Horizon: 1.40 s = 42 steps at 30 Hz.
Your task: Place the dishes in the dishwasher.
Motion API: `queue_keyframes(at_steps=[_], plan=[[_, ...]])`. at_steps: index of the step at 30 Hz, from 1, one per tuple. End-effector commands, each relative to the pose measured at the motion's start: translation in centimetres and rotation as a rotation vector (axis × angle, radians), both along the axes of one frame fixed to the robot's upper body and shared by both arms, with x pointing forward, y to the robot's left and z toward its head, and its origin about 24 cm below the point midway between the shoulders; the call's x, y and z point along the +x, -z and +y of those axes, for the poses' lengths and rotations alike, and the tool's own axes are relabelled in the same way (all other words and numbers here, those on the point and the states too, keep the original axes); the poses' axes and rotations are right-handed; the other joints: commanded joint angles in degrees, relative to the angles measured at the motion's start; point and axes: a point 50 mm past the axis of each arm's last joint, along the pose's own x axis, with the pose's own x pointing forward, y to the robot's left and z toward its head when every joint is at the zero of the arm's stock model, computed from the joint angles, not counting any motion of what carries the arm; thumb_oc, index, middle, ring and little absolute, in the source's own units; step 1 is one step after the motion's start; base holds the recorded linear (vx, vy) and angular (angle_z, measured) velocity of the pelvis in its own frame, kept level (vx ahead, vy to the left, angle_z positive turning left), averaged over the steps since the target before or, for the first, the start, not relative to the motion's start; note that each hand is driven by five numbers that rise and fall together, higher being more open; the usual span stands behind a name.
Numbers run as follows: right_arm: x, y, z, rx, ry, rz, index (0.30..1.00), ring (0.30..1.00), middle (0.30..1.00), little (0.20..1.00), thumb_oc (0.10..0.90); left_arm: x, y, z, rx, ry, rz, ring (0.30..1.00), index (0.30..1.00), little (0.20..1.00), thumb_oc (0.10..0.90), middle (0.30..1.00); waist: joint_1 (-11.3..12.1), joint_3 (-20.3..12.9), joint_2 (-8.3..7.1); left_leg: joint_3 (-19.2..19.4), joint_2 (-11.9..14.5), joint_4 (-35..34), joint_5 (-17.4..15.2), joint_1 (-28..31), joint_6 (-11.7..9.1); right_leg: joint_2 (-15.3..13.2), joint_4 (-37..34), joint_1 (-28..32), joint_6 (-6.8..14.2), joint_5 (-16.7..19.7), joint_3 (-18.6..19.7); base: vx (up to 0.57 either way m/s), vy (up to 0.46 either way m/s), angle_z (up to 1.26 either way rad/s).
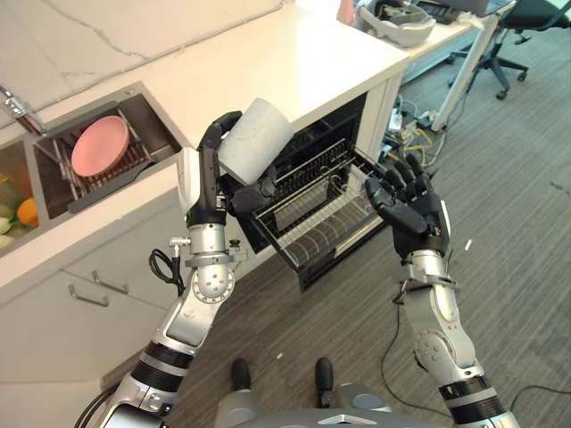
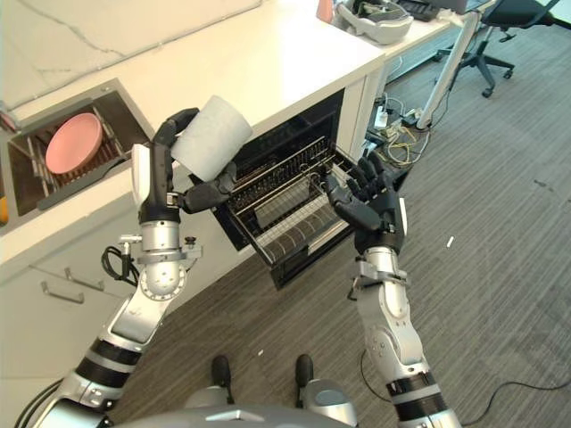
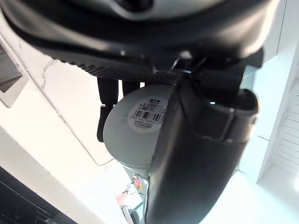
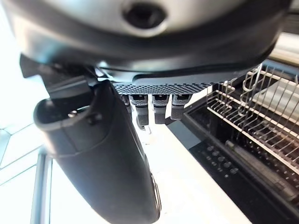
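One grey cup [image 1: 256,140], likely ceramic, stiff, smooth and breakable, sits clamped between the left hand [image 1: 211,178] fingers and thumb, raised above the pulled-out dishwasher rack [image 1: 314,214]. Right hand [image 1: 406,201] hovers beside, fingers spread. Left wrist view shows the cup's labelled base; head views show a pink plate [image 1: 98,145] in the sink.

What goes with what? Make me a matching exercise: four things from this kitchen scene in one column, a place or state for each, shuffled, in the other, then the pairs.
Things:
1. grey cup
2. pink plate
3. dishwasher rack
4. right robot hand

Places or states:
A. lying on the drying rack in the sink
B. pulled out of the open dishwasher, holding no dishes
C. open, raised beside the rack
D. gripped in the left robot hand, above the rack

Pairs: 1-D, 2-A, 3-B, 4-C
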Motion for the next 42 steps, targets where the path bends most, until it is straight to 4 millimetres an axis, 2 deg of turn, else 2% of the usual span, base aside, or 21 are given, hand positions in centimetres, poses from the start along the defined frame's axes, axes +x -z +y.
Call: queue_keyframes(at_steps=[1, 5, 8, 12, 15, 22, 33, 38, 42], plan=[[-1.1, -6.6, 0.3, 0.249, -0.043, -0.408, 0.9, 0.9, 0.9, 0.9, 0.8, -0.7, -6.4, -1.4, 0.057, 0.029, -0.393, 0.3, 0.3, 0.3, 0.4, 0.3, -0.14, -6.34, 0.65, 1.77, -2.28, -1.23, -3.74, 6.97, 1.01, -5.21, 0.61, 2.19, 10.11, -5.66, -2.03, 0.12, 0.061, 0.0], [-1.3, -6.9, 0.9, 0.299, -0.06, -0.418, 0.9, 0.9, 0.9, 0.9, 0.8, -0.5, -7.1, -1.9, 0.131, 0.033, -0.433, 0.3, 0.3, 0.3, 0.4, 0.3, -0.28, -7.25, 0.8, 2.3, -2.34, -1.23, -4.69, 7.77, 0.88, -5.39, 0.61, 2.59, 10.21, -5.79, -2.49, 0.07, 0.056, 0.29], [-1.1, -7.2, 2.5, 0.382, -0.166, -0.417, 0.9, 0.9, 0.9, 0.9, 0.8, -0.1, -8.0, -2.6, 0.182, 0.042, -0.465, 0.3, 0.3, 0.3, 0.4, 0.3, -0.16, -7.73, 0.5, 2.55, -2.48, -1.23, -4.96, 7.79, 0.86, -5.58, 0.61, 2.62, 10.47, -5.67, -2.6, 0.02, 0.023, 0.03], [-1.0, -7.8, 3.6, 0.39, -0.238, -0.436, 0.9, 0.9, 0.9, 0.9, 0.8, 0.0, -8.4, -4.0, 0.213, 0.111, -0.475, 0.3, 0.3, 0.3, 0.4, 0.3, 0.07, -8.03, 0.35, 2.6, -2.73, -1.23, -5.37, 8.17, 1.19, -5.98, 0.61, 2.98, 10.86, -5.59, -2.81, 0.02, 0.031, 0.05], [-1.2, -8.1, 5.3, 0.422, -0.326, -0.433, 0.9, 0.9, 0.9, 0.9, 0.8, 0.0, -8.3, -5.5, 0.222, 0.192, -0.455, 0.3, 0.3, 0.3, 0.4, 0.3, 0.26, -8.25, 0.25, 2.45, -3.32, -1.23, -5.84, 8.37, 1.55, -6.52, 0.61, 3.26, 11.15, -5.5, -2.7, 0.02, 0.021, 0.02], [-1.6, -8.2, 7.1, 0.467, -0.448, -0.428, 0.9, 0.9, 0.9, 0.9, 0.8, 0.0, -7.3, -6.8, 0.273, 0.282, -0.395, 0.3, 0.3, 0.3, 0.4, 0.3, 0.49, -8.43, 0.26, 2.67, -3.59, -1.23, -6.28, 8.71, 1.83, -7.0, 0.61, 3.49, 11.38, -5.46, -2.62, 0.0, 0.005, 0.0], [-2.7, -7.9, 8.2, 0.522, -0.578, -0.4, 0.9, 0.9, 0.9, 0.9, 0.8, -1.2, -7.1, -7.9, 0.397, 0.408, -0.415, 0.3, 0.3, 0.3, 0.4, 0.3, 0.8, -8.29, 0.13, 2.17, -3.74, -1.23, -6.46, 8.76, 1.87, -7.56, 0.61, 3.84, 11.7, -5.43, -3.15, 0.0, 0.001, 0.01], [-2.8, -8.6, 8.9, 0.515, -0.642, -0.43, 0.9, 0.9, 0.9, 0.9, 0.8, -1.8, -6.8, -8.6, 0.461, 0.465, -0.423, 0.3, 0.3, 0.3, 0.4, 0.3, 1.1, -8.23, 0.23, 1.83, -3.91, -1.23, -6.31, 8.61, 1.88, -7.57, 0.61, 3.87, 11.74, -5.49, -3.43, -0.01, 0.002, 0.06], [-2.8, -9.6, 8.8, 0.499, -0.642, -0.482, 0.9, 0.9, 0.9, 0.9, 0.8, -2.2, -5.8, -9.2, 0.481, 0.525, -0.386, 0.3, 0.3, 0.3, 0.4, 0.3, 1.31, -8.2, 0.28, 1.61, -3.93, -1.23, -6.32, 8.62, 1.97, -7.63, 0.61, 3.93, 11.74, -5.54, -3.48, -0.01, -0.004, 0.03]])
